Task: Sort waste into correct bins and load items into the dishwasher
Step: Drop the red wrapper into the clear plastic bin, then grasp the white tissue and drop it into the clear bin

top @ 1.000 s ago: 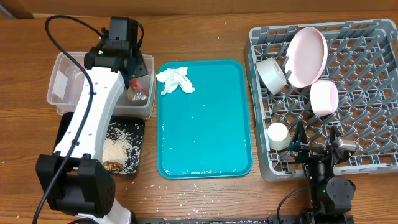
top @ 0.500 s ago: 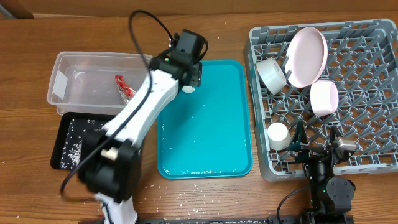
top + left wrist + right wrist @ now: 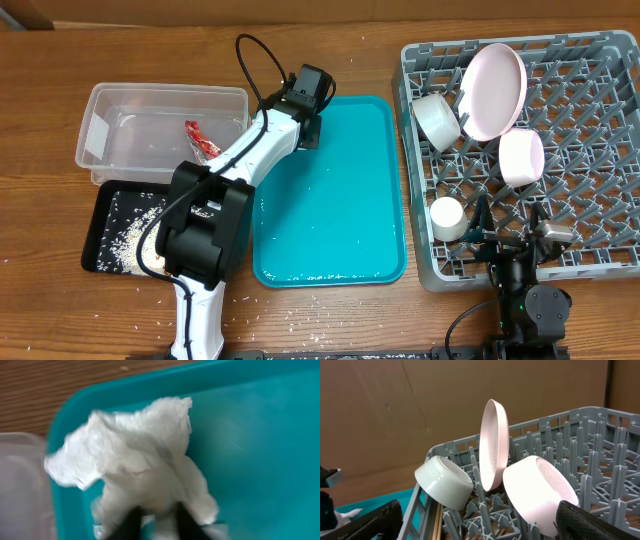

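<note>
The crumpled white tissue (image 3: 135, 460) lies in the far left corner of the teal tray (image 3: 260, 460). My left gripper (image 3: 157, 512) is closing on the tissue's lower fold, with both dark fingers pressed into the paper. From overhead the left gripper (image 3: 307, 135) hides the tissue. The clear tub (image 3: 130, 140) holds the red foil wrapper (image 3: 200, 140). The black tray (image 3: 105, 235) holds loose rice (image 3: 130, 235). The grey rack (image 3: 600, 200) carries the plate (image 3: 492, 90), greyish-white bowl (image 3: 436, 118), pink bowl (image 3: 521, 157) and white cup (image 3: 447, 218). My right gripper (image 3: 480, 527) stands open and empty at the rack's front edge.
The teal tray (image 3: 340, 220) lies between the bins and the rack, with a few rice grains near its front edge. The left arm stretches diagonally from the table's front over the black tray to the tray's corner. Stray rice dots the wooden table in front.
The left arm swung from over the clear tub to the teal tray's far left corner, leaving the wrapper in the tub. Its jaws are closing onto the tissue. The right arm stayed still.
</note>
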Motion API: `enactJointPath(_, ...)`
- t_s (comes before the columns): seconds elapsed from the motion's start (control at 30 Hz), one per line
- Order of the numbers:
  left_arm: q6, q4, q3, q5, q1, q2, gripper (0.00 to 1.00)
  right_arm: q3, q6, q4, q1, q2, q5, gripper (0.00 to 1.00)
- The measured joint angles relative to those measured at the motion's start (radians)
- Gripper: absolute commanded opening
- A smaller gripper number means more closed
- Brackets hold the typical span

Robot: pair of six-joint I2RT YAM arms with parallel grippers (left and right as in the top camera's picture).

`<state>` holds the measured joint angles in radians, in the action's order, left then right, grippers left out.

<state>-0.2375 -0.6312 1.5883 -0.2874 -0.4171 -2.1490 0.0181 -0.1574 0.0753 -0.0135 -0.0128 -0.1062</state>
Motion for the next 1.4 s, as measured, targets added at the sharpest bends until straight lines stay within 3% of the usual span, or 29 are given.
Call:
enactJointPath(0.23,0.062,-0.106,0.023,0.225,0.000,0.010,0.04,0.000,0.000,0.000,0.000,0.000,0.000,1.00)
enactJointPath(0.37,0.049,-0.194,0.048,0.261,0.001,0.108,0.04,0.000,0.000,0.001,0.000,0.000,-0.001,1.00)
enactJointPath(0.6,0.010,-0.301,0.110,0.133,0.034,0.404,0.04,0.000,0.000,0.000,0.000,0.000,0.000,1.00)
enactJointPath(0.77,-0.034,-0.353,0.100,0.013,0.139,0.420,0.04,0.000,0.000,0.000,0.000,0.000,0.002,1.00)
enactJointPath(0.8,-0.048,-0.353,0.092,0.005,0.168,0.409,0.11,0.000,0.001,0.000,0.000,0.000,0.002,1.00)
enactJointPath(0.9,-0.081,-0.352,0.072,0.002,0.260,0.368,0.92,0.000,0.000,0.000,0.000,0.000,0.002,1.00)
enactJointPath(0.93,-0.086,-0.357,0.068,0.010,0.290,0.356,0.99,0.000,0.001,0.000,0.000,0.000,0.002,1.00)
enactJointPath(1.23,-0.109,-0.565,0.116,0.077,0.330,0.356,1.00,0.000,0.000,0.000,0.000,0.000,0.002,1.00)
enactJointPath(1.4,-0.109,-0.697,0.166,0.092,0.289,0.510,1.00,0.000,0.000,0.000,0.000,0.000,0.002,1.00)
